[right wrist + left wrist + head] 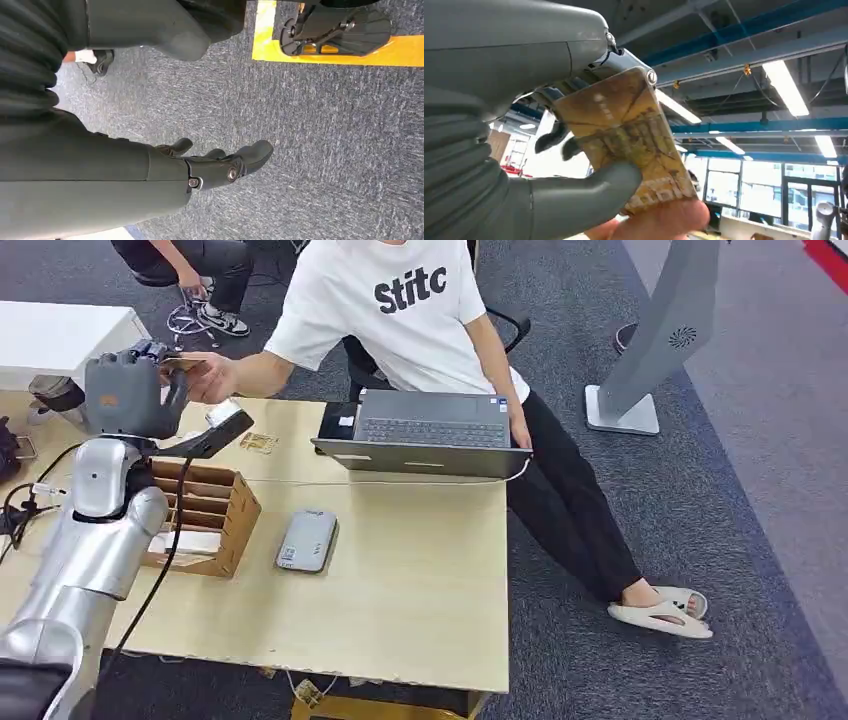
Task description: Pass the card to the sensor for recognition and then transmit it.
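Head view: your left hand (128, 392) is raised at upper left of the frame, clamped on the card (185, 365), and the person's hand (207, 378) is right at it. Judging from that, you're in the handover step. The grey sensor (307, 539) lies on the bench (420, 570) at lower centre, beside the cardboard box (205, 515); laptop (425, 430) sits at the far edge.

Left wrist view: the card (629, 140) is pinched between thumb and fingers (589, 192), and the person's fingers (664, 222) touch its free end. Hold the wrist steady and don't pull back. Ease the pinch only once they clearly have it, otherwise it likely drops to the bench. Don't tighten; the card still looks flat.

Right wrist view: your right hand (215, 160) hangs over the carpet (325, 150), fingers loosely apart, holding nothing. Leave it parked.
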You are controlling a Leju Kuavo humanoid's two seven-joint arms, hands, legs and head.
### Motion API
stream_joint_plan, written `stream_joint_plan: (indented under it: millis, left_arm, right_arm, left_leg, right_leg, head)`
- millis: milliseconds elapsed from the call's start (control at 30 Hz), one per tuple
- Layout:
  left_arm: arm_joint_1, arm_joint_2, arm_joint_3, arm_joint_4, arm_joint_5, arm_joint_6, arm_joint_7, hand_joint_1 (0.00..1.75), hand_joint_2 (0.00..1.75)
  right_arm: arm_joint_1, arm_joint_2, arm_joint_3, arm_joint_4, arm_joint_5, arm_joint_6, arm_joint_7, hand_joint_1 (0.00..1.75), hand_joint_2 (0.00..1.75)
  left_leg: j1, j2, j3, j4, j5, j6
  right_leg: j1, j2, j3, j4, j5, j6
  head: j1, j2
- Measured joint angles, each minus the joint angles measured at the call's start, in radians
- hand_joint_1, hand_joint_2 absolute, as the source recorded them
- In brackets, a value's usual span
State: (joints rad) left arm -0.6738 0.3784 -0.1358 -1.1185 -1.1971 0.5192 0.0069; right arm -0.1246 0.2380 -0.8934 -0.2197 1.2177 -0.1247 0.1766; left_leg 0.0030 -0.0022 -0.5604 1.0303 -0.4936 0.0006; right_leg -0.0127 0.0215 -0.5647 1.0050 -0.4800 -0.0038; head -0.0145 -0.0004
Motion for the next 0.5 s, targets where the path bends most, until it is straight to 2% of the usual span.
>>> stream_joint_plan:
  millis: [67,267,400,500]
  left_arm:
    - [0.006,-0.003,0.001,0.0,-0.002,0.029,-0.002,0.0,1.75]
    - [0.04,-0.01,0.008,0.0,0.005,0.05,-0.009,0.0,1.75]
    - [0.09,-0.011,0.024,-0.025,0.043,0.04,-0.022,0.0,1.75]
    - [0.138,-0.01,0.028,-0.066,0.084,-0.005,-0.039,0.0,1.75]
  right_arm:
    - [0.0,0.0,0.0,0.0,0.0,-0.001,0.0,0.0,1.75]
    - [0.001,0.0,0.0,0.0,-0.003,-0.005,0.0,0.0,1.75]
    - [0.004,0.0,0.0,0.0,-0.011,-0.009,-0.003,0.0,1.75]
    - [0.007,0.0,0.0,0.0,-0.019,-0.01,-0.007,0.0,1.75]
  left_leg:
    - [0.0,0.0,0.0,0.0,0.0,0.0]
    - [0.0,0.0,0.0,0.0,0.0,0.0]
    - [0.0,0.0,0.0,0.0,0.0,0.0]
    - [0.0,0.0,0.0,0.0,0.0,0.0]
  right_leg:
    - [0.0,0.0,0.0,0.0,0.0,0.0]
    - [0.0,0.0,0.0,0.0,0.0,0.0]
    - [0.0,0.0,0.0,0.0,0.0,0.0]
    - [0.0,0.0,0.0,0.0,0.0,0.0]
  head:
    - [0.0,0.0]
    - [0.0,0.0]
    - [0.0,0.0]
    - [0.0,0.0]
